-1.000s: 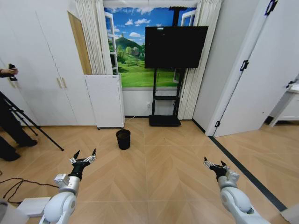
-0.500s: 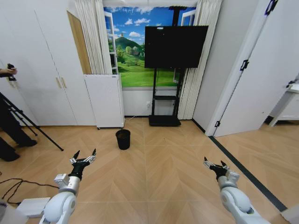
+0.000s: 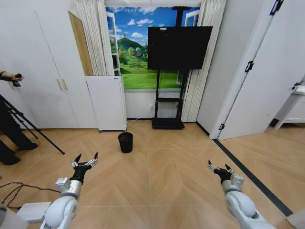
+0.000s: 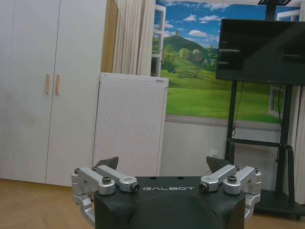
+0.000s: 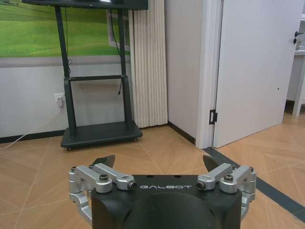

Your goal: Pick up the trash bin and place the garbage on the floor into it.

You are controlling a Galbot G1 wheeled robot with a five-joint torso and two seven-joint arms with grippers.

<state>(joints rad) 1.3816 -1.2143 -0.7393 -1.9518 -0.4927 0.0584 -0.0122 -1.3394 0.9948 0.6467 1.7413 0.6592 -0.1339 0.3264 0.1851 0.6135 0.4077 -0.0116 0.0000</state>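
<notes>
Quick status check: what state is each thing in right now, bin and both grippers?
trash bin: upright on the floor, untouched, beside the white perforated appliance.
left gripper: open, empty, held above the floor.
right gripper: open, empty, held above the floor.

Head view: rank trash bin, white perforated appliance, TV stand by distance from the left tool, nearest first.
Measured from the left tool, open at lower left:
1. Trash bin, on the floor ahead and to its right.
2. White perforated appliance, behind the bin against the wall.
3. TV stand, farther right along the back wall.
</notes>
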